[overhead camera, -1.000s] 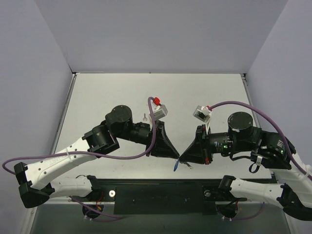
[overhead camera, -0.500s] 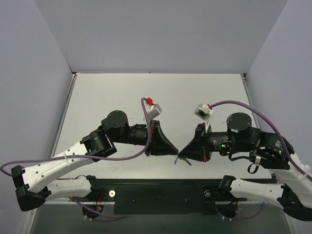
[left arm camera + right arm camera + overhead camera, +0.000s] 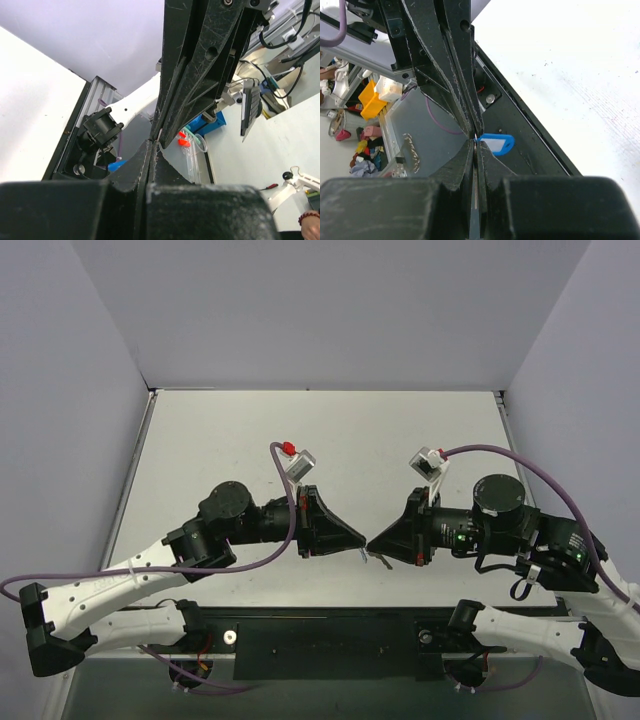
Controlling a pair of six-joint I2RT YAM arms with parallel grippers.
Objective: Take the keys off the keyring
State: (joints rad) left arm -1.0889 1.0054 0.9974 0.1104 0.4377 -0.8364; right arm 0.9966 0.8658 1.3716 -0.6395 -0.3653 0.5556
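Observation:
My left gripper (image 3: 360, 537) and right gripper (image 3: 372, 539) meet tip to tip above the table's near edge, both shut. The blue keyring (image 3: 495, 144), an oval piece with a white label, hangs right at the meeting point; in the top view it is a small blue speck (image 3: 359, 555). A thin silver key edge (image 3: 475, 180) shows pinched between my right fingers (image 3: 487, 165). The left fingers (image 3: 451, 75) come in from the left and close on the keyring's end. In the left wrist view my left gripper (image 3: 152, 147) is shut, and what it holds is hidden. The second key is out of view.
The white table (image 3: 330, 430) stretches behind the grippers, walled by grey panels. The black front rail (image 3: 330, 635) runs just below the grippers. Purple cables (image 3: 290, 490) loop over both wrists.
Both grippers have stayed pinched together and moved away from the front rail, carrying the keyring with them. The left wrist has rolled, and its camera block has swung to the left.

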